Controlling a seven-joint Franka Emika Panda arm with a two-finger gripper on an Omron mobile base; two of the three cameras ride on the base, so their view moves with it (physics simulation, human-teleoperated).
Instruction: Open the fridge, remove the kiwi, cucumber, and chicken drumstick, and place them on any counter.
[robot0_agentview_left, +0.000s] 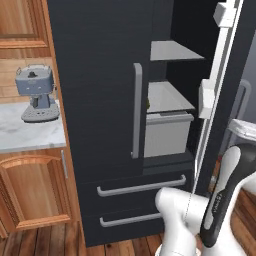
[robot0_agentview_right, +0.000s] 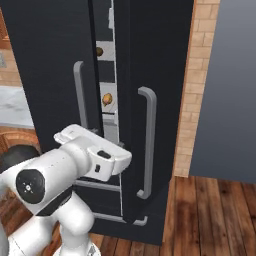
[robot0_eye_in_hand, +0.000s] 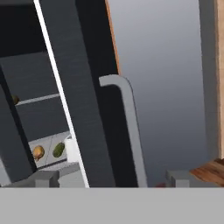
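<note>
The black fridge (robot0_agentview_left: 100, 75) has its left door shut and its right door (robot0_agentview_right: 160, 50) swung partly out. Through the gap I see the brown kiwi (robot0_agentview_right: 99, 51) on an upper shelf and the orange-brown chicken drumstick (robot0_agentview_right: 107, 99) lower down. The hand view looks past the door's edge at the kiwi (robot0_eye_in_hand: 15, 99), the drumstick (robot0_eye_in_hand: 38, 152) and the green cucumber (robot0_eye_in_hand: 58, 149) beside it. My gripper (robot0_eye_in_hand: 110, 178) is open, its fingertips wide apart on either side of the right door's grey bar handle (robot0_eye_in_hand: 129, 118), and holds nothing. The white hand (robot0_agentview_right: 107, 160) sits at the door's edge.
The marble counter (robot0_agentview_left: 25, 135) lies left of the fridge, with a grey coffee machine (robot0_agentview_left: 35, 92) on it and wooden cabinets below. Two drawers (robot0_agentview_left: 140, 187) close off the fridge's bottom. A brick wall (robot0_agentview_right: 192, 100) and a grey panel (robot0_agentview_right: 225, 90) stand to the right, over wood floor.
</note>
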